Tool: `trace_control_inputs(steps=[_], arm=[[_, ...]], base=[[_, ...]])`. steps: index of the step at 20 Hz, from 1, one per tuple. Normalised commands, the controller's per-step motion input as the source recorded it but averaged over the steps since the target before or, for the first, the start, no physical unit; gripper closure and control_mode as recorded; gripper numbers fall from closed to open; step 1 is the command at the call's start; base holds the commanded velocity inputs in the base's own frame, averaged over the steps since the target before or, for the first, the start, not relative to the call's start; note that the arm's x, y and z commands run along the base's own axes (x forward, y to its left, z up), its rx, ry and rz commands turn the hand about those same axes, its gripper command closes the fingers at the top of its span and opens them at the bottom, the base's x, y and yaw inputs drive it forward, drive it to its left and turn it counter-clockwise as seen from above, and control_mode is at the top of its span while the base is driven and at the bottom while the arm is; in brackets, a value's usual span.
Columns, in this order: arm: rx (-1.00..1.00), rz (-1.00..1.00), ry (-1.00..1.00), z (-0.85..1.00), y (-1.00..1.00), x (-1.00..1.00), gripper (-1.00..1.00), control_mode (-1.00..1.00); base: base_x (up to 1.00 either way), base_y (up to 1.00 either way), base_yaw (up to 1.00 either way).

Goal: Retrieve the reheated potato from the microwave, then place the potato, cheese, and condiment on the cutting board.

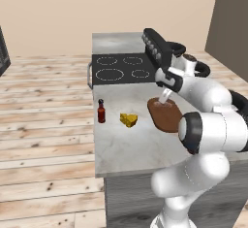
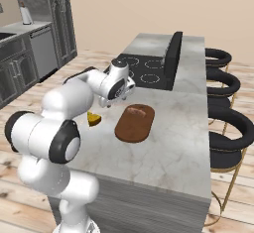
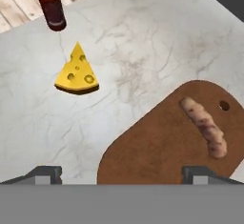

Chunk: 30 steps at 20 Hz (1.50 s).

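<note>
Arm bent forward over the marble island counter (image 1: pixel 121 149), gripper (image 3: pixel 123 173) hovering above the cutting board (image 3: pixel 162 147), fingers spread wide, holding nothing. Potato (image 3: pixel 204 127) on the board, seemingly untouched; cheese (image 3: pixel 77 71) and condiment (image 3: pixel 51 6) on bare counter beside the black stovetop (image 1: pixel 121 68).

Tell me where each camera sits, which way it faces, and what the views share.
Left base view: behind-left of the arm, facing the island; arm at lower right, end effector open over the cutting board.
Right base view: behind-right; arm at lower left, cheese partly hidden.
Hand view: on the hand, looking down; fingertips at bottom.
Shared: board and cheese in all three; condiment in left base and hand views; potato on board.
</note>
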Motion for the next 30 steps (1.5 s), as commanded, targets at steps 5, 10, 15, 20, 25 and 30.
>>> trace_control_inputs(steps=[5,10,15,20,25,30], arm=[[0.21,0.0,-0.05,0.14,0.22,-0.37,-1.0,-1.0],[0.17,0.0,-0.07,0.13,0.27,-0.27,-1.0,-1.0],[0.16,0.11,-0.16,0.09,0.28,-0.23,-1.0,-1.0],[0.2,0.23,-0.11,0.01,0.28,-0.03,-1.0,-1.0],[0.2,0.27,-0.09,0.01,0.3,0.04,-1.0,-1.0],[0.09,0.11,-0.09,0.04,0.35,0.15,-1.0,-1.0]], base=[[0.0,0.0,0.0],[0.0,0.0,0.0],[0.0,0.0,0.0],[0.0,0.0,0.0],[0.0,0.0,0.0],[0.0,0.0,0.0]])
